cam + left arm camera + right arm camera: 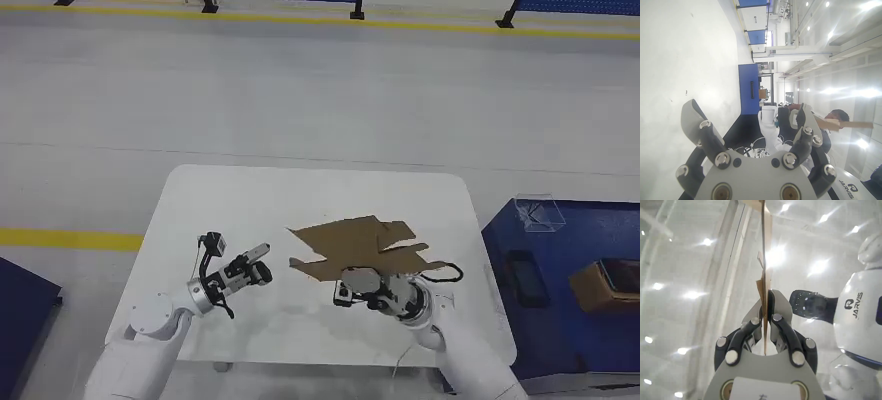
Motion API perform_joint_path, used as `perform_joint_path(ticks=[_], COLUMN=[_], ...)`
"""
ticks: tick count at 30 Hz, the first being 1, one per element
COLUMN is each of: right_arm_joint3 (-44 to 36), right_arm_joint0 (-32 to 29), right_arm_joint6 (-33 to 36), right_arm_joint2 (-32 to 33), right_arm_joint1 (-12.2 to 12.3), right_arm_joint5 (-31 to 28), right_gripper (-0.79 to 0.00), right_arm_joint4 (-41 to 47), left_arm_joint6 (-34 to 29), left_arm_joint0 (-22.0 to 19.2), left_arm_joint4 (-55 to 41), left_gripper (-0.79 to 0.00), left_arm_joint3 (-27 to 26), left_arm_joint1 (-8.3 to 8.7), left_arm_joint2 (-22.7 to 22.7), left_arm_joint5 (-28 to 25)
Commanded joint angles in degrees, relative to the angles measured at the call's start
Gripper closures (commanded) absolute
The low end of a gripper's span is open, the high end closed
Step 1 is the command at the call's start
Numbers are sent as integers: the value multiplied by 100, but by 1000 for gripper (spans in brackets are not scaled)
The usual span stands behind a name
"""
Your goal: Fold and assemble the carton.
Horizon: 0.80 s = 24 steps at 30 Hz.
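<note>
One flat brown carton (360, 245) hangs above the right half of the white worktop (250, 200), its near edge clamped in the right pincer (766, 298). The left pincer (745, 108) hovers nearby, spread wide and empty.

Worktop (250, 200) is a plain white slab with rounded corners, sitting on a grey floor (300, 90); a couple of tiny dark specks (686, 92) on the surface; the flat brown carton (350, 245) hangs above its right half, lifted off it as far as I can tell
</note>
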Motion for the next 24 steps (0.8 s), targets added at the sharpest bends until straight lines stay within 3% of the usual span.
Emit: perform_joint_path(ticks=[1,9,15,17,18,23,24], right_arm_joint3=[-88,-68,212,418,404,316,345], right_arm_joint0=[42,434,750,806,800,511,494], right_arm_joint6=[-388,-411,-817,-762,-632,578,662], right_arm_joint2=[-300,-1521,-1692,-1308,-1074,-340,-153], right_arm_joint1=[-46,50,238,284,295,335,356], right_arm_joint5=[401,401,401,308,-67,-2318,-3028], right_gripper=[0,0,0,0,0,0,0], right_arm_joint4=[1009,2910,3292,2627,2054,-578,-1173], left_arm_joint6=[0,0,0,0,0,0,0], left_arm_joint0=[0,0,0,0,0,0,0], left_arm_joint4=[0,0,0,0,0,0,0], left_gripper=[-785,-785,-785,-785,-785,-785,-785], left_arm_joint3=[0,0,0,0,0,0,0], left_arm_joint1=[0,0,0,0,0,0,0], left_arm_joint2=[0,0,0,0,0,0,0], left_arm_joint5=[0,0,0,0,0,0,0])
